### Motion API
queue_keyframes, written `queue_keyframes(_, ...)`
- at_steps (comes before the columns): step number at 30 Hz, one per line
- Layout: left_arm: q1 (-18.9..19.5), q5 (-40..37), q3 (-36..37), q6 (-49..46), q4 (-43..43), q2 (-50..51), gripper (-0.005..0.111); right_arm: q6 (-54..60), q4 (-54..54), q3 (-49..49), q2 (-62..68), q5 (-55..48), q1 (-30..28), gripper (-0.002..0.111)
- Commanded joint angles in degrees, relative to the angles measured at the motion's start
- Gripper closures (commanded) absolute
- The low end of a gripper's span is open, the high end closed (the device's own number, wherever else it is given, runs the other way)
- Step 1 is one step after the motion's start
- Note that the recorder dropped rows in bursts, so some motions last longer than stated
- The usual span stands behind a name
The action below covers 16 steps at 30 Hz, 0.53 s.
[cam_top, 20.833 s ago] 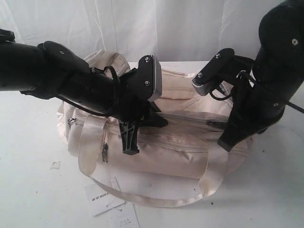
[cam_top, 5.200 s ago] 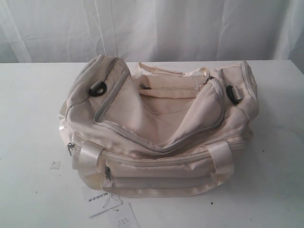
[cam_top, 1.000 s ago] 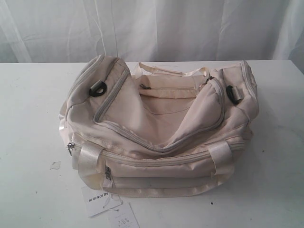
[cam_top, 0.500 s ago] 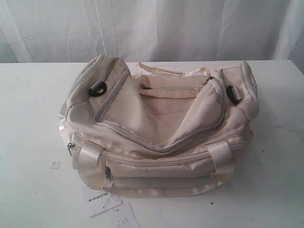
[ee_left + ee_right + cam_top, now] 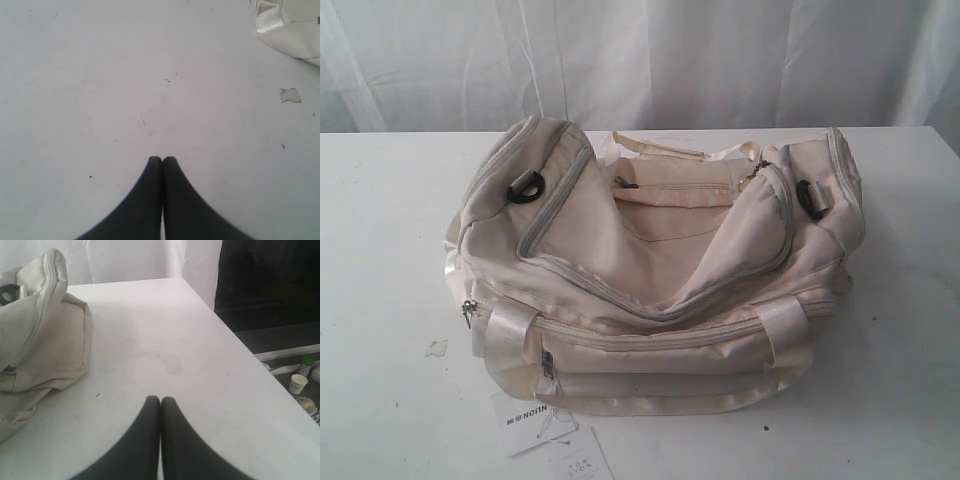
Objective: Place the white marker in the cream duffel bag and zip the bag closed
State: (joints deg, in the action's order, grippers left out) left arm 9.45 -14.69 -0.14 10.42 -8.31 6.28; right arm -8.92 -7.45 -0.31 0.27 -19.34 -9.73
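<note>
Cream duffel bag (image 5: 660,270) fills exterior view; wrist views alone show left gripper (image 5: 162,159) and right gripper (image 5: 160,398) closed, empty

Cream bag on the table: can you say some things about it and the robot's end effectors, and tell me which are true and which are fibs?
1. The cream duffel bag sits on the white table. True.
2. The white marker lies on the table beside the bag. False: no marker shows in any view.
3. The left end effector is shut and holds nothing. True.
4. The right end effector grips the bag's handle. False: it is shut on nothing, apart from the bag.
5. Paper tags lie by the bag's near side. True.
</note>
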Motion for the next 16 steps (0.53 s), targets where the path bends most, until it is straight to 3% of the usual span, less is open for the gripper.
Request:
queue_keyframes(1,0.13,-0.38,0.14,0.06,0.52,-0.12,0.107,-0.17,0.09,0.31,-0.27,0.16,-0.58,0.108)
queue_keyframes(16,0.13,-0.38,0.14,0.06,0.52,-0.12,0.107,-0.17,-0.01,0.31,-0.27,0.07,-0.03,0.108)
